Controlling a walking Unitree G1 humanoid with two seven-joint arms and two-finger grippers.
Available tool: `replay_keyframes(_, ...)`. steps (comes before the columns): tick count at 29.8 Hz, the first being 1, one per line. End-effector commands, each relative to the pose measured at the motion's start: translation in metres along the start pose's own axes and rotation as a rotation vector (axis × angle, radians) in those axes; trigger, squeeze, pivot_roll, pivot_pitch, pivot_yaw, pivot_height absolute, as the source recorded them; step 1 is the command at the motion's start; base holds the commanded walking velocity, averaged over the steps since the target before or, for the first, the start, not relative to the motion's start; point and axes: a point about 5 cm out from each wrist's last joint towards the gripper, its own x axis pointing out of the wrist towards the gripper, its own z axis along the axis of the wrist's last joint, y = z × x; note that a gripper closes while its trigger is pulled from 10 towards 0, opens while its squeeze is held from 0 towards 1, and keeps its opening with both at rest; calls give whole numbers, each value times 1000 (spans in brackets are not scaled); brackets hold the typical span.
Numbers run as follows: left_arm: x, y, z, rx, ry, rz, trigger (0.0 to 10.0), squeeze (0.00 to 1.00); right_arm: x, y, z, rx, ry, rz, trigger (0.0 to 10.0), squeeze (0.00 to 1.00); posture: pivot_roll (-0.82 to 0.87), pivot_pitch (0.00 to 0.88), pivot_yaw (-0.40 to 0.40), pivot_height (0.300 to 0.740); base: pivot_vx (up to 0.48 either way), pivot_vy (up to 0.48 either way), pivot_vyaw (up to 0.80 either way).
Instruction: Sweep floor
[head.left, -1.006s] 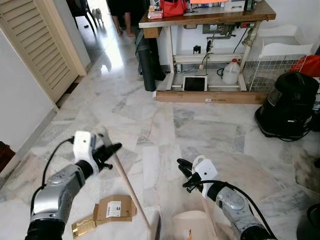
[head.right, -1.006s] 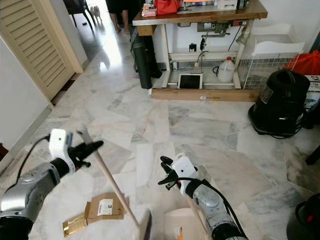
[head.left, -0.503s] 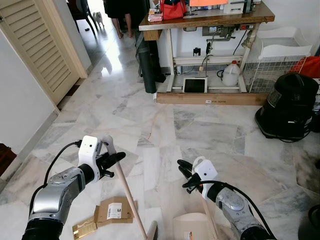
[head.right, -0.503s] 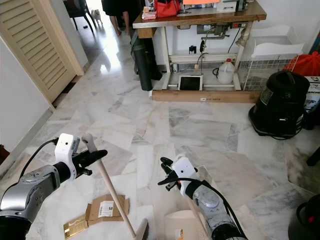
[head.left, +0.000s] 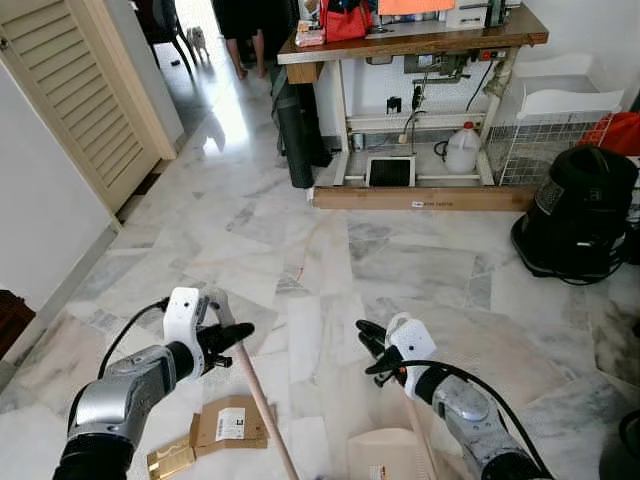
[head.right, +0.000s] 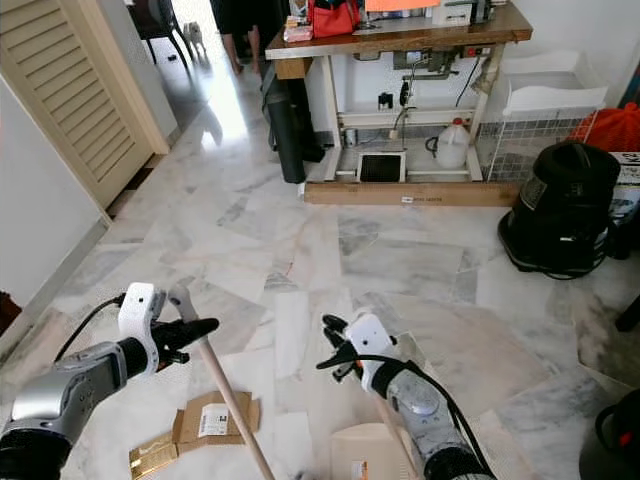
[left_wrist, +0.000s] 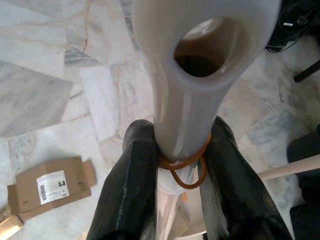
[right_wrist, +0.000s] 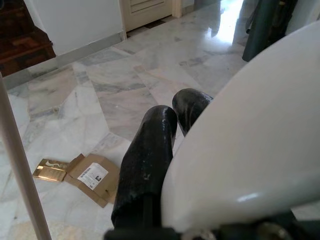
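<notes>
Sweeping has barely got going, by the look of it. The left pincer (head.left: 222, 338) is clamped near the top of the broom handle (head.left: 262, 410); the left wrist view shows both black fingers (left_wrist: 132, 185) pressed against the pale shaft, an orange rubber band looped round it between them. The handle slants down toward six o'clock, and the broom head is cut off at the bottom edge, so I can't say whether the bristles are on the floor.

The right pincer (head.left: 374, 351) sits at about three o'clock from the left one, near it but apart, its fingers (right_wrist: 150, 160) close together. From the wrist view a big white curved piece crowds them, and I can't tell whether they grip it. A wooden stick runs down from that wrist to the beige dustpan (head.left: 385, 458) at the bottom of the frame, so I'd guess it holds the dustpan's handle.

What's left is plain: the flattened cardboard box (head.left: 230, 424) with its white label and the small gold packet (head.left: 167, 458) just beside it lie on the marble floor (head.left: 420, 265) at roughly seven o'clock from the broom handle, outside the pan. I'd judge the job is at its start, with the rubbish yet to be brushed across to the dustpan.
</notes>
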Motion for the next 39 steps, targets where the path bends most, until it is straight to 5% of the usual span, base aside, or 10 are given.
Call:
replay_keyframes(1,-1,4,5,-41,-10,10,10000,0,-10,19,-33,104,160,56,10000,0,116,7,164,740,0,0,0)
replay_keyframes(18,6,1,31,-172,-220,32,10000,0,-10,12,-30,154,132,-9,10000,0,107,0,151,740,0,0,0)
replay_keyframes(27,-1,-4,64,2,-449,115,10000,0,-9,-9,-19,211,61,-158,10000,0,104,0,138,740,0,0,0)
replay_keyframes(29,-8,-6,80,123,-567,187,10000,0,-8,-23,-10,236,16,-255,10000,0,101,0,127,740,0,0,0)
replay_keyframes(39,-6,-9,65,337,-610,289,10000,0,-12,-53,21,231,-183,-532,10000,0,72,0,100,740,0,0,0)
